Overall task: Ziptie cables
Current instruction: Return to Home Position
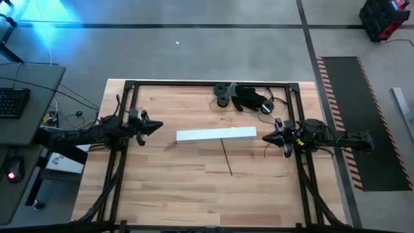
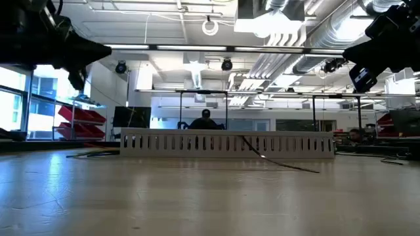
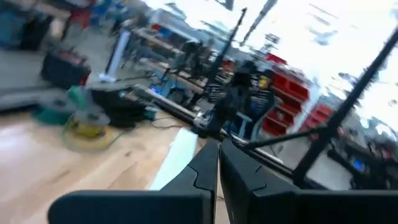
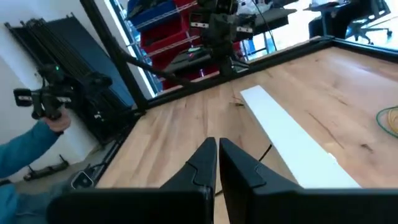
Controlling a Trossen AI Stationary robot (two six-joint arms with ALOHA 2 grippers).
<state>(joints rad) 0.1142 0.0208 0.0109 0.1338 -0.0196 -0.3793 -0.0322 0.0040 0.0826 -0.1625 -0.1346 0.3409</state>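
Either side of white duct (image 1: pixel 217 134), left jaws, right jaws closed, holding nothing

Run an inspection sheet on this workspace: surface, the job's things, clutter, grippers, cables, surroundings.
Surface: wooden table, light planks, black frame around it.
Job's things: white cable duct lying flat across the centre; thin dark stick running from it toward the near edge.
Clutter: rolls and a black heap at the far edge.
Grippers: left gripper off the duct's left end, right gripper off its right end; both raised above the table, jaws shut, holding nothing.
Cables: thin dark strands on the table by the duct's left end; more by the black heap and along the arms and frame.
Surroundings: desk with keyboard at left; person's hand holding a black device beyond the table.
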